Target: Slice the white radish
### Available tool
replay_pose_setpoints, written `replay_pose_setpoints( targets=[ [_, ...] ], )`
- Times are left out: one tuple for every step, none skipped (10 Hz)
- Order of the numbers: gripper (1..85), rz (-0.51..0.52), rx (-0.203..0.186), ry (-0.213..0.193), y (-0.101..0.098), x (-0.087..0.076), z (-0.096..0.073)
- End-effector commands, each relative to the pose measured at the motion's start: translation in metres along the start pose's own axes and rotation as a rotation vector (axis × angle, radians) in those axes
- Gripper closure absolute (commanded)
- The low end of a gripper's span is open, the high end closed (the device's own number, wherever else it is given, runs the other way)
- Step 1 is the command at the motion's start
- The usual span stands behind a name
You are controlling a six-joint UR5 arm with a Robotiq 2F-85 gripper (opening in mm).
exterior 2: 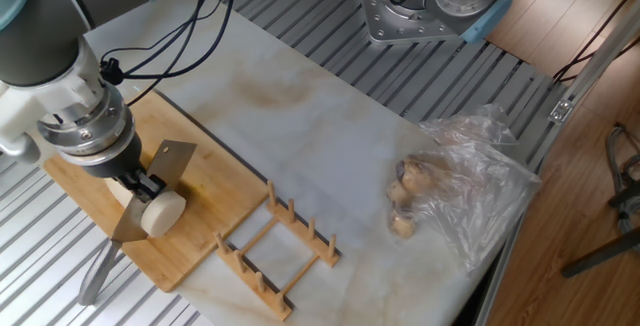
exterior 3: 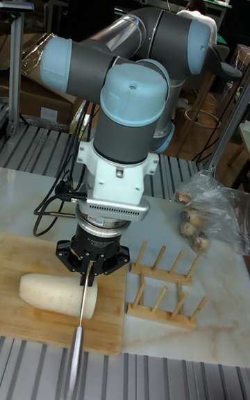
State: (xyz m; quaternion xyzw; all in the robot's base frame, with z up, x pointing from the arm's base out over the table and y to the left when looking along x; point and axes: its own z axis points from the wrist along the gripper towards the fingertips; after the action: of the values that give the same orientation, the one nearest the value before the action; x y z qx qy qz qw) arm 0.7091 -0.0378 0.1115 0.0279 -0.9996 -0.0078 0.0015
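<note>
Radish: the thick creamy-white smooth radish point(exterior 2: 152, 209) lies on its side on the light bamboo cutting board point(exterior 2: 215, 201), at the board's near-left part; its flat round cut end faces the fixed camera.
Radish in the tall view: the cylinder point(exterior 3: 55, 294) lies lengthwise across the board point(exterior 3: 42, 330), its right end passing under the blade.
End effector: the black two-finger end effector point(exterior 2: 143, 180) is clamped on the blade of a flat steel knife point(exterior 2: 150, 191), directly above the radish.
Knife: its broad blade stands on edge and crosses the radish near the cut end; in the tall view the blade point(exterior 3: 78, 341) shows edge-on, as a thin line running toward the camera past the board's front edge.
Contact: whether the edge is already in the radish or only resting on it cannot be told.
Rack: a small wooden peg rack point(exterior 2: 278, 249) sits on the marble table point(exterior 2: 330, 136), just right of the board.
Bag: a crumpled clear plastic bag point(exterior 2: 470, 191) with brownish lumps point(exterior 2: 405, 201) lies well to the right, near the table edge.
</note>
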Motion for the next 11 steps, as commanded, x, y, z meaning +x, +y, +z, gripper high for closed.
replay_pose_setpoints(
  targets=[
    [74.0, 0.035, 0.000, 0.019, 0.003, -0.001, -0.004],
    [84.3, 0.040, 0.005, 0.023, 0.002, 0.000, -0.003],
    [84.3, 0.038, 0.003, 0.022, 0.002, 0.000, -0.001],
    [84.3, 0.040, 0.002, 0.022, 0.002, 0.000, 0.000],
    [84.3, 0.046, -0.003, 0.023, 0.005, 0.001, 0.002],
    [84.3, 0.048, -0.003, 0.029, 0.005, 0.002, 0.002],
    [84.3, 0.047, -0.008, 0.035, 0.004, 0.006, 0.001],
    [84.3, 0.044, -0.011, 0.038, 0.001, 0.009, 0.000],
    [84.3, 0.044, -0.013, 0.043, -0.001, 0.013, -0.001],
    [84.3, 0.054, -0.014, 0.043, -0.002, 0.014, -0.001],
    [84.3, 0.070, -0.014, 0.035, 0.002, 0.013, 0.002]
  ],
)
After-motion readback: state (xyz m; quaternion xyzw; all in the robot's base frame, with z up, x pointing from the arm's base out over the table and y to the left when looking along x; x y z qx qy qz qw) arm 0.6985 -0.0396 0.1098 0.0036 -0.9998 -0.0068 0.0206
